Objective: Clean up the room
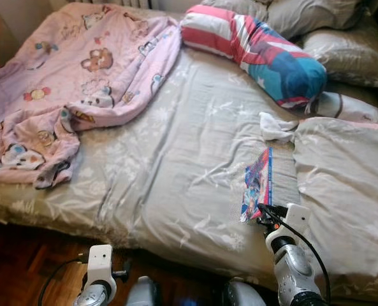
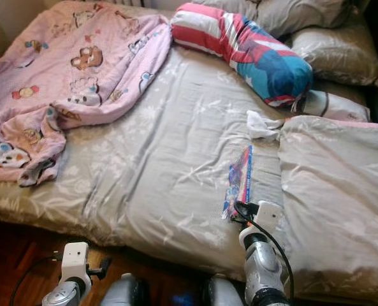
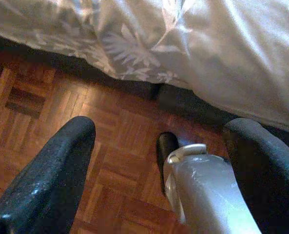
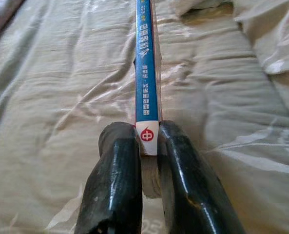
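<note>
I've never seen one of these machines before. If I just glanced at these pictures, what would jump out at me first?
Probably the right gripper, its two black fingers pinching the spine of a thin colourful book held on edge over the grey bedsheet. Next, the crumpled pink cartoon blanket heaped on the bed's left side, and the striped red, white and blue bolster pillow near the head. The left gripper hangs open above the parquet floor.

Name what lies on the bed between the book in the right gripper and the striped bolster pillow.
A crumpled white cloth, seen in the left eye view, between book and bolster.
</note>
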You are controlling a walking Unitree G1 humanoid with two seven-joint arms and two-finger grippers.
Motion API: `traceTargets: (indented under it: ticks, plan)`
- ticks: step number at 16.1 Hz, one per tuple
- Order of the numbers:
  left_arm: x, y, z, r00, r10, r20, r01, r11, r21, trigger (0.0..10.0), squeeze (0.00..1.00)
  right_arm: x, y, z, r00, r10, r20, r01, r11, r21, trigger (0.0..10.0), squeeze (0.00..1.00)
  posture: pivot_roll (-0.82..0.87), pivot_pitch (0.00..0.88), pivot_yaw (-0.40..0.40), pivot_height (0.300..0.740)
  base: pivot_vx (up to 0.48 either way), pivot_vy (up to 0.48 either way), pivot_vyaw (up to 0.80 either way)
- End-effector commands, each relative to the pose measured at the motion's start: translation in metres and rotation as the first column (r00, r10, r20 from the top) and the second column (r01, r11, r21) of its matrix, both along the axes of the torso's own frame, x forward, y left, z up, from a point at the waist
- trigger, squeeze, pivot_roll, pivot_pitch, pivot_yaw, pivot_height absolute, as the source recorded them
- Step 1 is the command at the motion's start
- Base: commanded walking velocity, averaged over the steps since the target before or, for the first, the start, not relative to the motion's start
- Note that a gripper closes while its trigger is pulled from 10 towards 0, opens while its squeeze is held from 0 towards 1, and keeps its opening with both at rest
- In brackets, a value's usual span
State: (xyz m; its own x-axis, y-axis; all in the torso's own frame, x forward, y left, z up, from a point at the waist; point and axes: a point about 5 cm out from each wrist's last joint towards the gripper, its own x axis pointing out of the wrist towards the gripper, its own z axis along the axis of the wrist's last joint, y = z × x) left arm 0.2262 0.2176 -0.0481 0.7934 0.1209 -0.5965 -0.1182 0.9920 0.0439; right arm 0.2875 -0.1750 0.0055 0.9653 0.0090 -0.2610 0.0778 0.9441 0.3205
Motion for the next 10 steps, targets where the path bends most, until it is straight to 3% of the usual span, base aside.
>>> traceTargets:
  ticks: [1, 6, 10]
  plan:
    - [-0.0102, 0.001, -0.0067, 0.999, -0.006, -0.039, 0.006, 1.0, 0.01, 10.0, 0.0, 0.0034, 0.0008, 0.0039, 1.0, 0.018, 0.019, -0.018, 1.0, -0.004, 10.0, 0.0, 0.14, 0.23, -0.01, 0.666, 0.0, 0.0, 0.0]
    - [-0.0116, 0.0024, -0.0071, 0.999, -0.005, -0.041, 0.006, 1.0, 0.014, 10.0, 0.0, 0.0046, 0.001, 0.0049, 1.0, -0.006, 0.024, 0.006, 1.0, 0.002, 10.0, 0.0, 0.16, 0.223, -0.008, 0.623, 0.0, 0.0, 0.0]
    - [-0.0116, 0.0063, -0.0062, 0.999, -0.001, -0.041, 0.002, 1.0, 0.023, 10.0, 0.0, 0.0086, 0.0007, 0.0075, 0.999, -0.024, 0.025, 0.024, 0.999, 0.022, 10.0, 0.0, 0.16, 0.218, -0.002, 0.623, 0.0, 0.0, 0.0]
